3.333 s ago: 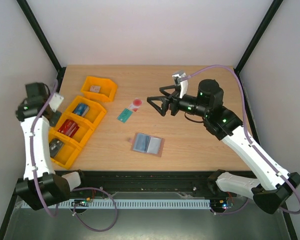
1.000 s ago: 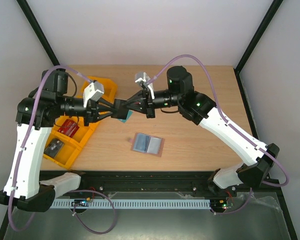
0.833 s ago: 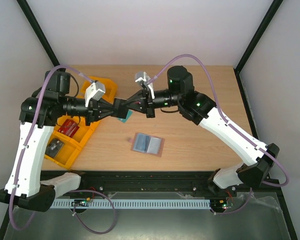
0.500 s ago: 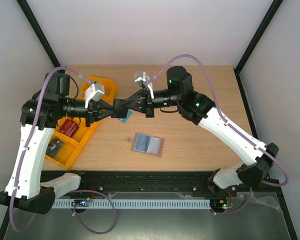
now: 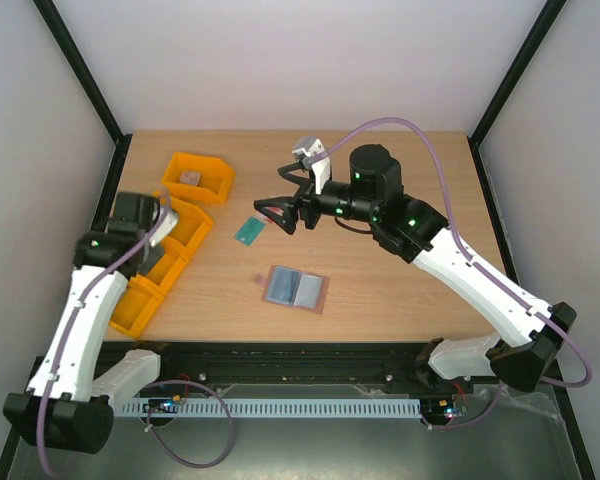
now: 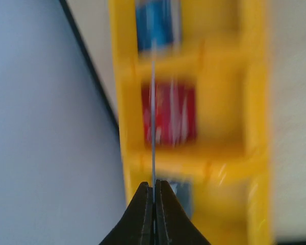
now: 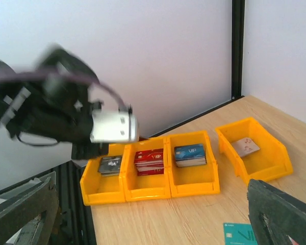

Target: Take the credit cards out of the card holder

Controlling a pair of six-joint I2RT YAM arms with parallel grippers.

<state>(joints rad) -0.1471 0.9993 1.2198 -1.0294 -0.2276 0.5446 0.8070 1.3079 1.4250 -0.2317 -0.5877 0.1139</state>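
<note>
My left hand (image 6: 154, 188) is pinched tight on a thin card (image 6: 153, 122). I see that card edge-on in the left wrist view, standing straight up out of the fingertips over the row of orange bins (image 6: 194, 153). My right hand (image 5: 272, 215) hangs with its fingers spread wide and nothing between them, high up and clear of the teal card (image 5: 248, 231), which lies flat on the bench (image 5: 210, 300). The card holder (image 5: 295, 288) lies open nearer to me, grey-blue side up and well apart from both hands. I cannot make out any card left in it from the top view.

My first worry is the pinch. Only the bottom edge of the thin card is caught, so a quick swing could let it swivel or slip out between the pads. The left wrist picture is smeared, so I cannot judge which compartment sits under it. The red stack (image 6: 168, 115) and the blue stack (image 6: 155, 23) both line up with the card's edge. A release here could put it in the wrong bin, or leave it on a divider wall.

The teal card is the second risk. It lies flat on smooth wood, and fingers coming down on it may skid it away rather than lift it. The right hand is too high to knock it.
</note>
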